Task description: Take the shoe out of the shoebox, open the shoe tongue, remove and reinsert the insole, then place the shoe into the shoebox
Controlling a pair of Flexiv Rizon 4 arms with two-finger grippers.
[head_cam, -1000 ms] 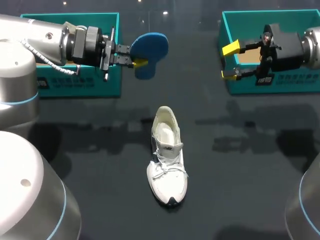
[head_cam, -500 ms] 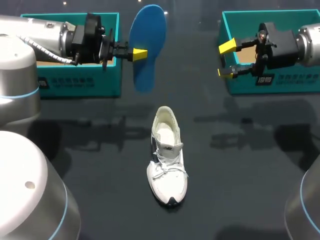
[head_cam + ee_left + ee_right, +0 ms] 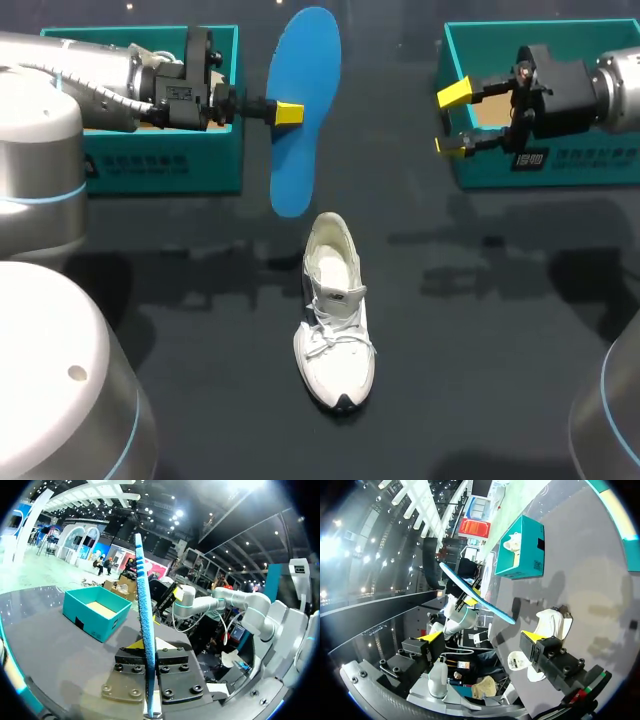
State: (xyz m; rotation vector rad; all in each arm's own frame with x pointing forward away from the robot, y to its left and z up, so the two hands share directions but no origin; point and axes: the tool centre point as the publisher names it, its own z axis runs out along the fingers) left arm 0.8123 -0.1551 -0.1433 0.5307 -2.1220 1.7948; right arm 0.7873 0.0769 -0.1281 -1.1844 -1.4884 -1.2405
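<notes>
A blue insole (image 3: 303, 110) hangs on edge above the table, my left gripper (image 3: 287, 113) shut on its middle. In the left wrist view the insole (image 3: 144, 625) shows as a thin blue blade clamped between the pads of the gripper (image 3: 148, 652). The white shoe (image 3: 335, 310) lies at the table's middle, toe toward the front, its opening just below the insole's lower end. My right gripper (image 3: 453, 120) hovers open and empty before the right shoebox (image 3: 540, 168). From the right wrist view, its gripper (image 3: 482, 636) frames the insole (image 3: 477, 600) and the shoe (image 3: 547, 630).
A second teal shoebox (image 3: 160, 165) stands at the back left behind my left arm, shown also in the right wrist view as the teal box (image 3: 520, 550). Dark bare tabletop (image 3: 480, 330) surrounds the shoe.
My left wrist has rolled, turning the insole from a short foreshortened shape to its full length standing upright, its lower end now nearer the shoe. The right gripper has held its height and stayed open.
</notes>
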